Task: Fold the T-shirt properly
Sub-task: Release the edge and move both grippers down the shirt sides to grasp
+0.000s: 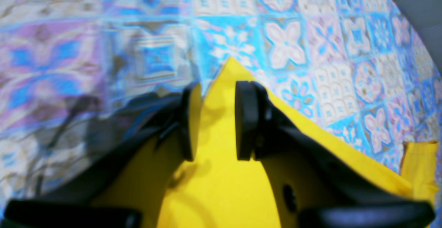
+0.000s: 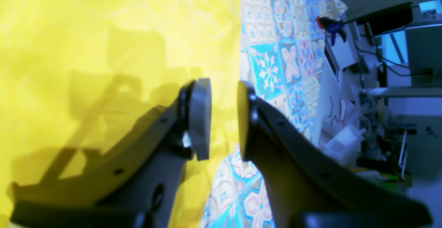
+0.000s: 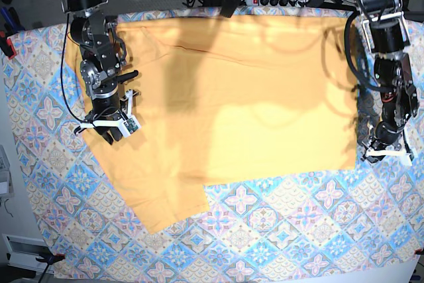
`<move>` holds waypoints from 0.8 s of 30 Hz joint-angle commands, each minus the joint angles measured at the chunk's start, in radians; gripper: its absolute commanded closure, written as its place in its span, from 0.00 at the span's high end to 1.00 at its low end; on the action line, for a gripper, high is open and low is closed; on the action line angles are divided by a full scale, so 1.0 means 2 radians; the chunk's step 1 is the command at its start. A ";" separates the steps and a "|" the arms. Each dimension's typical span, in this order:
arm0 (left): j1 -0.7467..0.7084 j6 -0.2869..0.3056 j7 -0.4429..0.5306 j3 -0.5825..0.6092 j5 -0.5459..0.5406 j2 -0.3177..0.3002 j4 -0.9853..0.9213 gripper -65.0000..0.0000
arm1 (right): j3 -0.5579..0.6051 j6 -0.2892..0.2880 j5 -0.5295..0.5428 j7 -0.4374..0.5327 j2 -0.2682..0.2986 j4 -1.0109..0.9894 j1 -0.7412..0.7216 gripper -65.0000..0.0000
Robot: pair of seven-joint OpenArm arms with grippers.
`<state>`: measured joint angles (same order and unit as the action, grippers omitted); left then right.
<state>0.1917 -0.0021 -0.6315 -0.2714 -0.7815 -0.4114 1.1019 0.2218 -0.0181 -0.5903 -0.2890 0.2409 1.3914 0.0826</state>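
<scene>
The T-shirt [image 3: 232, 104] lies spread across the upper and middle part of the base view, on the bench covered by the blue-pink patterned tablecloth [image 3: 278, 230]. One flap of it runs down toward the lower left, ending in a corner near the middle of the bottom half. The cloth looks mostly flat, with soft creases and a long shadow band left of centre.

The right gripper [image 2: 223, 117] sits at the shirt's left edge in the base view. In its wrist view the fingers [image 2: 200, 117] stand parted, straddling the border between yellow cloth and tablecloth, with nothing visibly pinched between them. The left gripper [image 1: 217, 117] is at the right edge of the base view, by the shirt's lower right corner. Its fingers [image 1: 247, 117] are also spread, and a pointed corner of the shirt [image 1: 221, 172] shows in the gap — whether the cloth is touching either pad I cannot tell.

The risks from here, as I judge them:

- Either pair of fingers could close on tablecloth along with shirt, since both hover right on the boundary — lifting would then drag the covering.
- A shallow bite on the left corner could slip out mid-fold, leaving a crooked edge.
- Uneven lifting by the two arms would skew the fold line, given how far apart they work.
</scene>
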 commanded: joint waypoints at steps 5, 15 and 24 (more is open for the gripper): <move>0.076 0.003 0.011 0.041 0.031 -0.009 -0.084 0.26 | -0.004 0.007 0.016 0.006 0.000 0.001 -0.008 0.20; 0.111 0.003 0.048 0.060 0.033 -0.007 -0.178 0.26 | -0.005 0.007 0.055 0.005 0.000 0.006 -0.005 0.20; 0.095 0.003 0.081 0.060 0.033 -0.006 -0.188 0.26 | -0.003 0.007 0.055 0.005 0.000 0.007 -0.003 0.20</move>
<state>0.3546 -0.0032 -0.4889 -0.1478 -0.7116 -0.4091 0.7136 0.2180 -0.0189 -0.4808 -0.2966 0.2321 1.3819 0.0883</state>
